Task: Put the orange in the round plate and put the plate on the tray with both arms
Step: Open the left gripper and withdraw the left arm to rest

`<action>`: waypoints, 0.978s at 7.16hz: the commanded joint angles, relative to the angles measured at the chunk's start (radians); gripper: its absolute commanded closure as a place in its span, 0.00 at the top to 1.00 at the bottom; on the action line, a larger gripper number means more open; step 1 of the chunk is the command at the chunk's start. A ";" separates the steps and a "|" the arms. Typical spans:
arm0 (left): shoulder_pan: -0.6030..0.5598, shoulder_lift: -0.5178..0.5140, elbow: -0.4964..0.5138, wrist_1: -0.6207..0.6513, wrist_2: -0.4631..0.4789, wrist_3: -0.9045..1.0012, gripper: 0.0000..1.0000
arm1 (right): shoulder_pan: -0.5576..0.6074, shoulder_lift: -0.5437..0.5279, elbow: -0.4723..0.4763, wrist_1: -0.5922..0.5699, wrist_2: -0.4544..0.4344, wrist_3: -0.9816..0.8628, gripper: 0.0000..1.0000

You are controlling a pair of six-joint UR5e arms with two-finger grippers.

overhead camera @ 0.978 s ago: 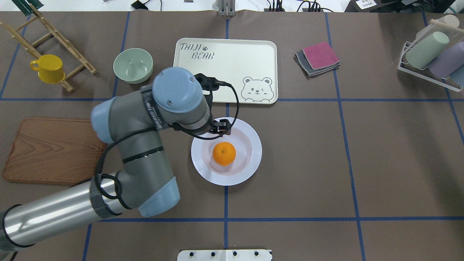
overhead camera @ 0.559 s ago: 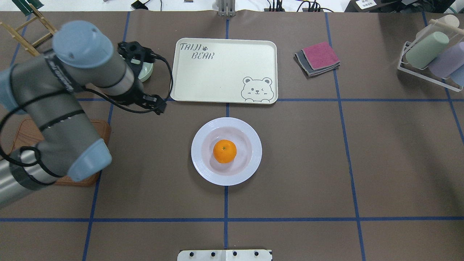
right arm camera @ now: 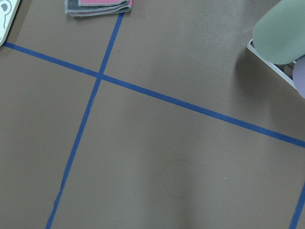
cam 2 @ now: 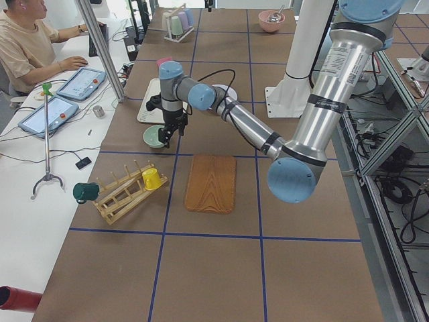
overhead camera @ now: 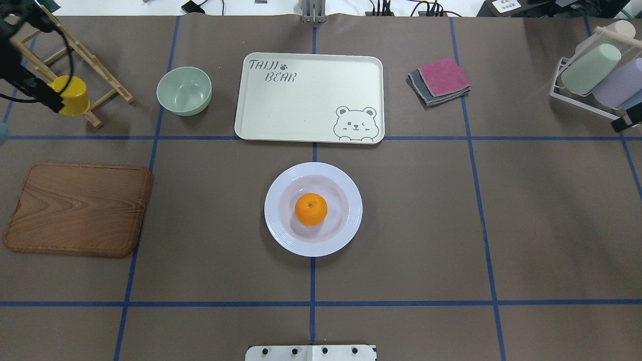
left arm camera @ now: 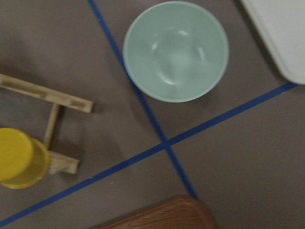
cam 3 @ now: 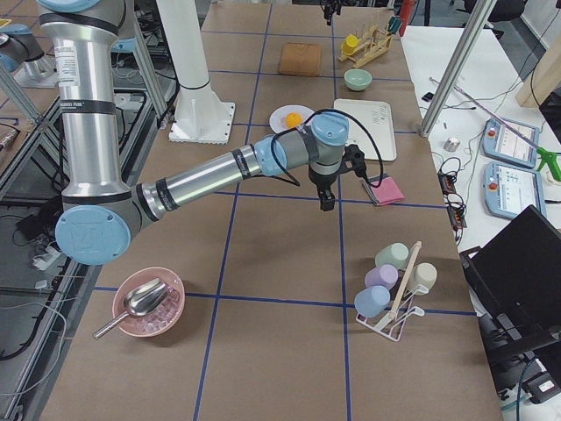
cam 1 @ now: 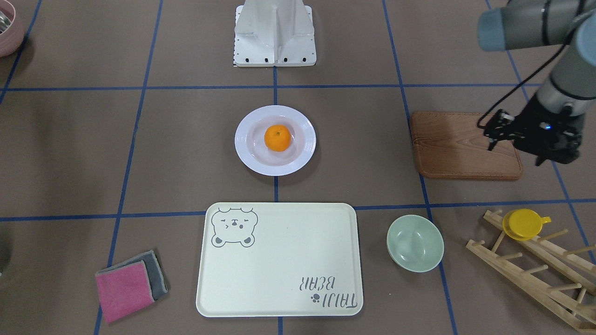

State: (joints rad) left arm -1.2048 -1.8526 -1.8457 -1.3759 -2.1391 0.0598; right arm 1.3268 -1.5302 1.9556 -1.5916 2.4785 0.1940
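From the front view, the orange (cam 1: 277, 138) sits in the sunken middle of the round plate (cam 1: 244, 150), which rests mid-bench on the bench (cam 1: 139, 153), just short of the empty tray (cam 1: 279, 260). I judge the first half done and the two-arm lift not yet begun. The left end effector (cam 1: 517, 144) hangs over the wooden board (cam 1: 456, 149), well apart from the plate and carrying nothing I can see; it stands fully open. The green bowl (cam 1: 415, 243) beside the tray is empty, and the yellow cup (cam 1: 522, 223) sits upturned on the peg rack (cam 1: 535, 274). Overhead, only a sliver of the right end effector (overhead camera: 627, 123) shows at the far right near the cup rack (overhead camera: 597, 75), its state unreadable. The plate has open bench on both sides, handy for a grip from each side. The right-side view shows a pink bowl (cam 3: 166, 320) holding a metal scoop (cam 3: 131, 303). Neither wrist view shows fingers: the left looks onto the green bowl, the right onto bare bench.
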 commanded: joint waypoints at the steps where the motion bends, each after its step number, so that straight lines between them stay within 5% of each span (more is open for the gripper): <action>1: -0.207 0.132 0.055 -0.002 -0.079 0.312 0.99 | -0.125 0.007 0.008 0.236 -0.012 0.369 1.00; 3: -0.318 0.199 0.112 0.000 -0.078 0.408 0.99 | -0.202 0.059 0.011 0.315 -0.033 0.575 1.00; 5: -0.393 0.239 0.122 0.009 -0.144 0.467 0.99 | -0.324 0.126 0.032 0.337 -0.168 0.814 1.00; 6: -0.438 0.246 0.115 0.015 -0.218 0.356 0.99 | -0.386 0.122 0.023 0.464 -0.221 0.975 1.00; 7: -0.441 0.266 0.108 0.009 -0.234 0.347 0.99 | -0.503 0.122 0.023 0.593 -0.374 1.174 1.00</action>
State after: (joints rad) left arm -1.6228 -1.6078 -1.7311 -1.3653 -2.3283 0.4495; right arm 0.9462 -1.4116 1.9798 -1.1439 2.2536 1.1400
